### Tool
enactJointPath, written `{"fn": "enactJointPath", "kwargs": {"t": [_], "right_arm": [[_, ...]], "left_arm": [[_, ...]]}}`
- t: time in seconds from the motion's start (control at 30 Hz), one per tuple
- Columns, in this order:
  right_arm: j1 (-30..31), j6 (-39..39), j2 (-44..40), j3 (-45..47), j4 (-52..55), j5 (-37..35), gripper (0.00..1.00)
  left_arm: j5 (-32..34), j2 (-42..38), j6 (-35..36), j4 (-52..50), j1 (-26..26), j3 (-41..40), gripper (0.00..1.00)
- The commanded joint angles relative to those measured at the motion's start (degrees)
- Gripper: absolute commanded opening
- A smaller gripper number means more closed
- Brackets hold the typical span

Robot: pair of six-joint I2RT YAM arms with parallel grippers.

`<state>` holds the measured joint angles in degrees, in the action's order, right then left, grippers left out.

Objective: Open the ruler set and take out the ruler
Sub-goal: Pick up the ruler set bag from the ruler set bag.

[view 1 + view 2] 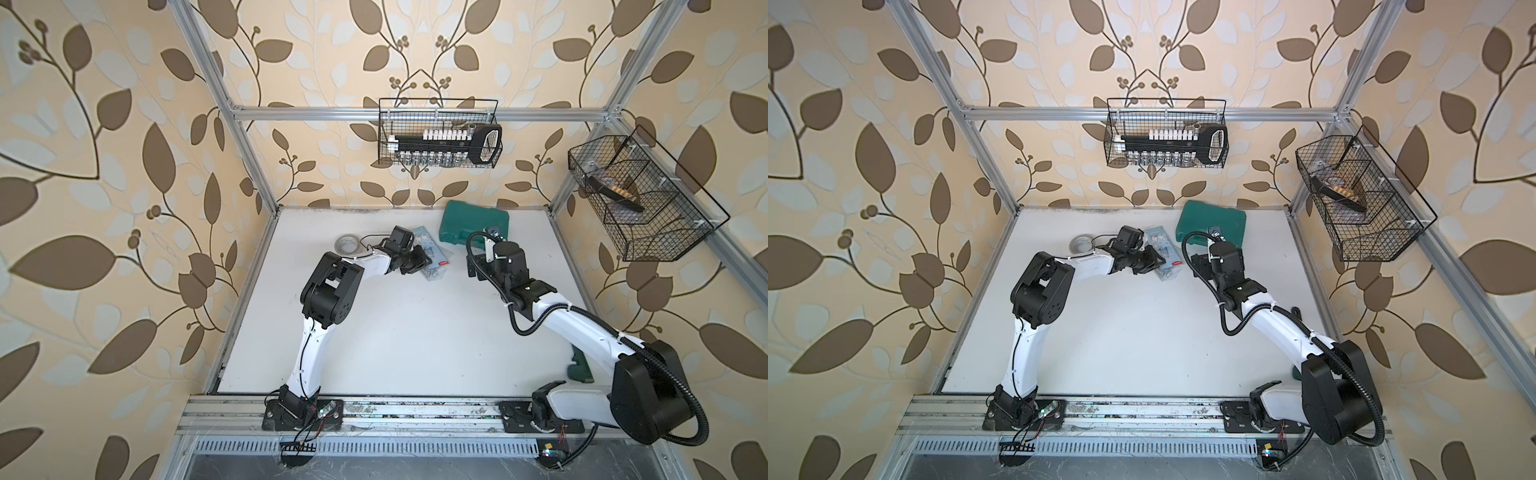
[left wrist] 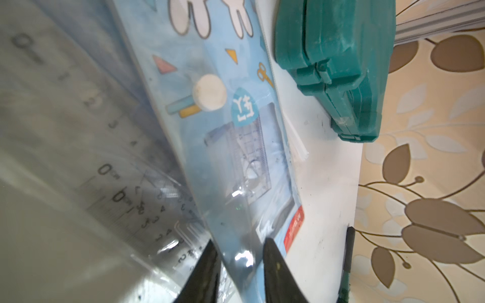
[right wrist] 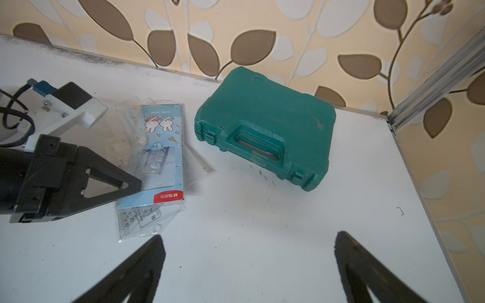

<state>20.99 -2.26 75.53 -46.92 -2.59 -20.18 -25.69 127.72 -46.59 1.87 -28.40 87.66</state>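
- White tabletop [image 1: 415,332] inside an aluminium frame; leaf-pattern wallpaper on all sides.
- Near edge: both arm bases are bolted to the front rail. A green item [image 1: 579,370] is partly hidden under the right arm; can't identify it.
- Right gripper [image 3: 249,236]: jaws wide apart, nothing between them. It hangs over bare table, just short of the green case and beside the ruler set.
- Left gripper [image 2: 240,249]: jaws drawn close, straddling the near edge of the ruler set. Pouch plastic sits between the fingers [image 2: 273,265]. Can't tell if they are actually pinching it.
- Ruler set [image 3: 162,157]: clear flat pouch with a blue rabbit card, lying mid-table toward the back, between the two grippers. White snap button [image 2: 209,92] shows on the card face. Clear rulers [image 3: 139,217] are visible through the plastic past the card's red-strip end.
- Green case [image 3: 265,126]: lid down, handle toward the right arm, just behind and beside the pouch, against the back wall.
- Tape roll [image 1: 347,244]: flat on the table behind the left forearm.
- Back wall: wire basket [image 1: 438,133] holding a socket rack. A second wire basket [image 1: 636,199] hangs on the right-side frame.
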Motion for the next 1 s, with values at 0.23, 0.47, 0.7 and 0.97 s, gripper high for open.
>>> {"fn": "enactJointPath", "kwargs": {"t": [0.23,0.47,0.7,0.97], "right_arm": [[0.17,0.07,0.49,1.08,-0.89,-0.13,0.99],[0.21,0.06,0.36,1.01,-0.49,1.54,0.99],[0.11,0.33,1.02,-0.93,1.89,8.15,0.99],[0.15,0.26,1.17,-5.39,8.47,22.56,0.99]], "left_arm": [[-1.1,-3.08,0.4,2.44,0.45,-0.81,0.08],[-0.94,-6.33,3.36,2.15,0.46,-2.08,0.0],[-2.69,-12.11,13.26,-0.88,0.54,-2.48,0.0],[-4.87,-23.55,22.37,-2.3,1.61,-9.53,0.0]]}}
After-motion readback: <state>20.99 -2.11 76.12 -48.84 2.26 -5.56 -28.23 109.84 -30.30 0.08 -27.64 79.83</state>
